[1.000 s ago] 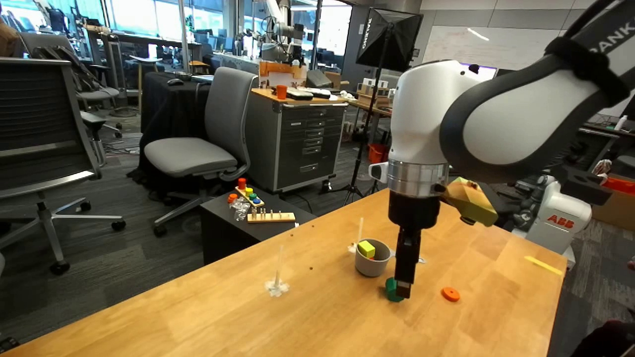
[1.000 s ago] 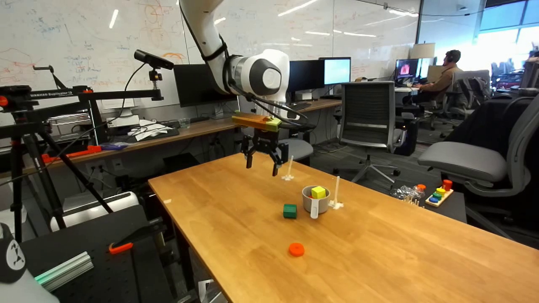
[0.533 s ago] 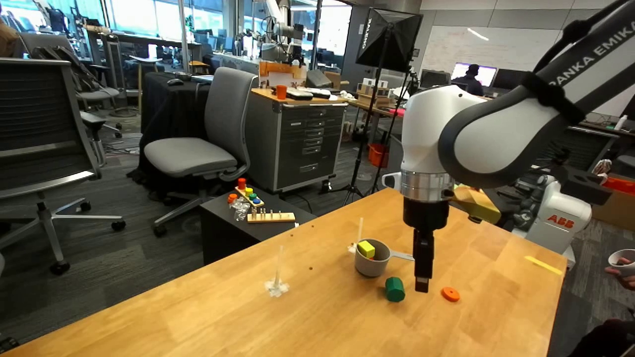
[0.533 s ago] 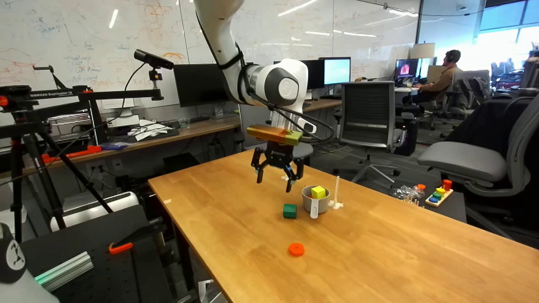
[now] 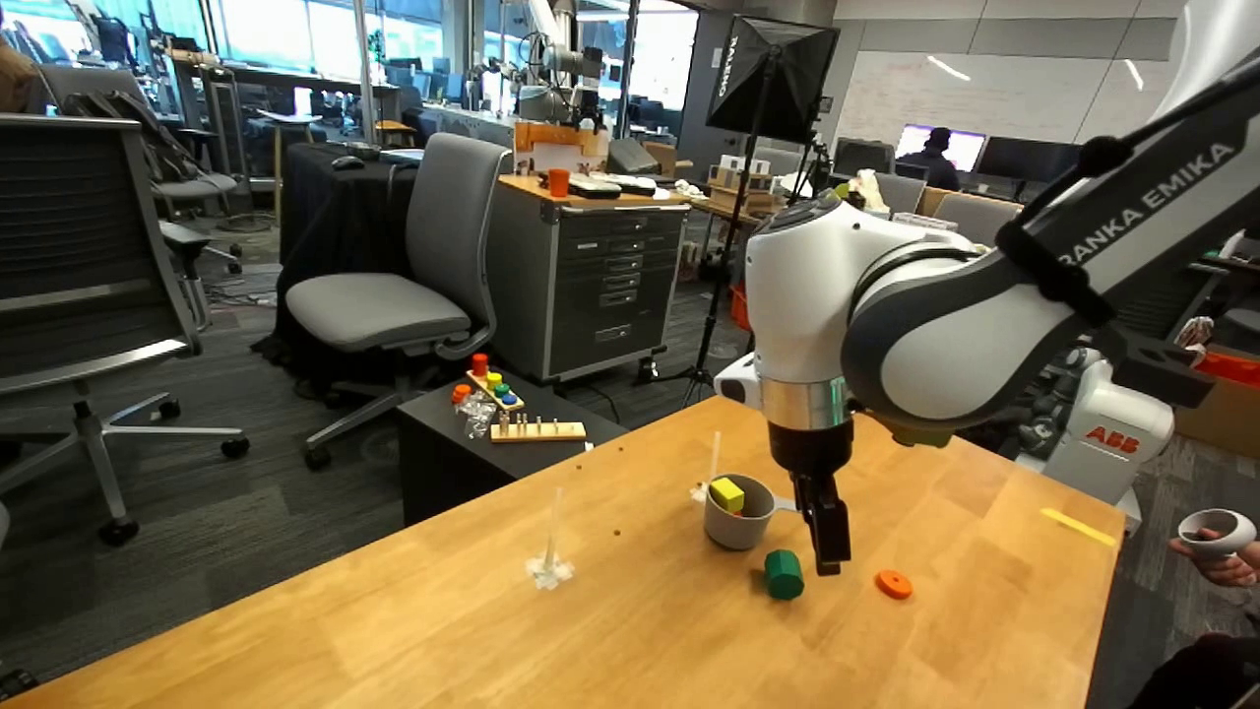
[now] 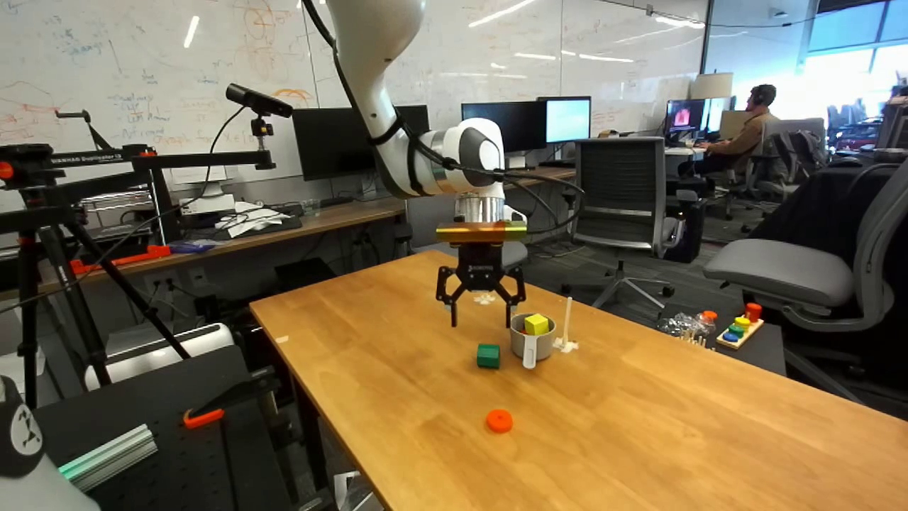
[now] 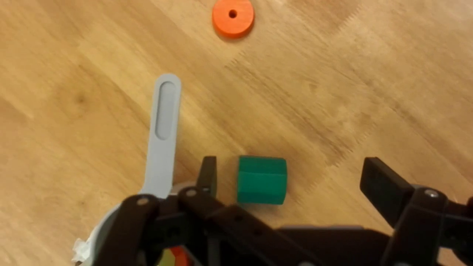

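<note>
1. Pincer [image 6: 481, 321]: you have it spread wide and holding nothing, its fingers pointing down above the surface [image 6: 397, 383].
2. Green block [image 7: 261, 181]: it lies on the surface beside the grey cup [image 5: 736, 532], faceted, on its side. In the wrist view you see it between the two fingers [image 7: 209, 175], clear of both and nearer the finger on the cup's side.
3. Grey cup: upright, apart from the green block. Its handle [image 7: 162, 147] reaches out over the surface; in an exterior view the pincer hides part of it. The nearer finger does not touch the cup.
4. Cup contents: a yellow block [image 6: 536, 324] sits up at the rim; a red piece [image 7: 181, 256] is mostly hidden below.
5. Orange disc [image 7: 233, 16]: flat on the surface, small hole at centre, well apart from the cup.
6. Pale rods: a near rod [image 6: 567, 321] stands upright just beside the cup; a far rod [image 5: 554, 522] stands farther along the surface. Both have lumpy whitish bases.
7. Black stand [image 5: 458, 487], beside the surface: it carries coloured pieces [image 5: 494, 380] and a pegged strip [image 5: 551, 432].
</note>
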### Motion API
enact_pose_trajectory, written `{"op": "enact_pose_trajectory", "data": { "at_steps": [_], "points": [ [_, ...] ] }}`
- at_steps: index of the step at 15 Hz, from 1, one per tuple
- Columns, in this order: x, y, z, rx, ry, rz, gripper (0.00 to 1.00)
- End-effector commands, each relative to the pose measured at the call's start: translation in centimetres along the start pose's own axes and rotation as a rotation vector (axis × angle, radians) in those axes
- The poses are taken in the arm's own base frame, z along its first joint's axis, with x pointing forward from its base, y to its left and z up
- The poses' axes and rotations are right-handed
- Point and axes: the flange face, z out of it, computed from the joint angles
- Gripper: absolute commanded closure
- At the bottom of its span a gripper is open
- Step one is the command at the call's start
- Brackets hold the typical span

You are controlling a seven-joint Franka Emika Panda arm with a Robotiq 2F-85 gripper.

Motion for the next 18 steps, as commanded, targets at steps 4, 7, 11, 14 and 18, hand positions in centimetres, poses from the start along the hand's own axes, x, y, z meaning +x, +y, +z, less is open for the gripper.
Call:
{"op": "enact_pose_trajectory", "data": {
  "at_steps": [4,7,11,14,18],
  "points": [
    [2.4,1.2,1.4,-0.074,-0.025,0.009,0.00],
    [2.6,1.2,2.0,-0.055,-0.021,0.049,0.00],
    [2.8,1.2,2.4,-0.043,-0.017,0.091,0.00],
    [3.1,1.2,2.9,-0.027,-0.013,0.118,0.00],
    [3.5,1.1,3.7,-0.012,-0.017,0.152,0.00]
  ]
}}
